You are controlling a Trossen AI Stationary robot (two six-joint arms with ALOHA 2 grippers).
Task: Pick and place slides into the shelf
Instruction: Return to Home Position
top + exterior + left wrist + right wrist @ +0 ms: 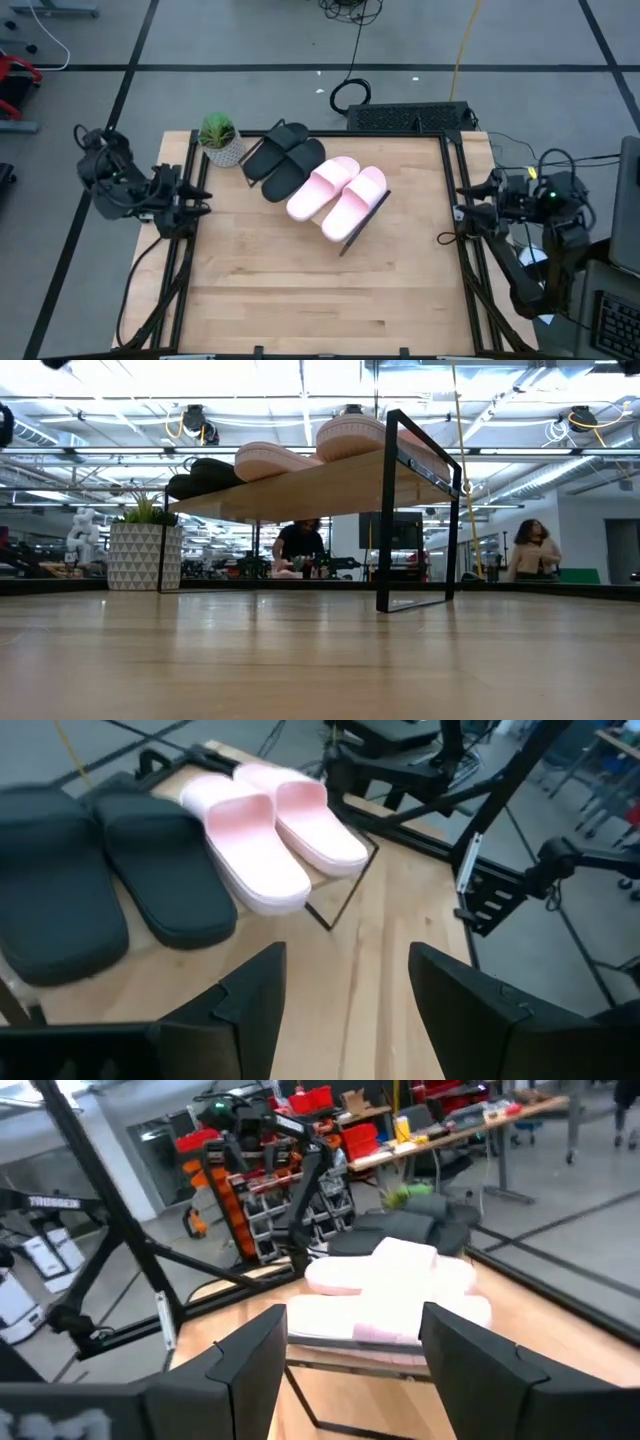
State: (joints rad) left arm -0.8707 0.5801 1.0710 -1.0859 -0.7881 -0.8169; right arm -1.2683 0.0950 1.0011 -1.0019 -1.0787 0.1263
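Black slides (pixel 285 158) and pink slides (pixel 338 190) lie on the shelf (pixel 330 485), far centre of tabletop (pixel 320 290), black to the left. Left gripper (pixel 345 990) at left edge, right gripper (pixel 352 1350) at right edge: both fingers apart, empty.

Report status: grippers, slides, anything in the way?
Left gripper open, empty, at table's left edge; right gripper open, empty, right edge. Black pair and pink pair on shelf. Potted plant beside shelf, not obstructing.
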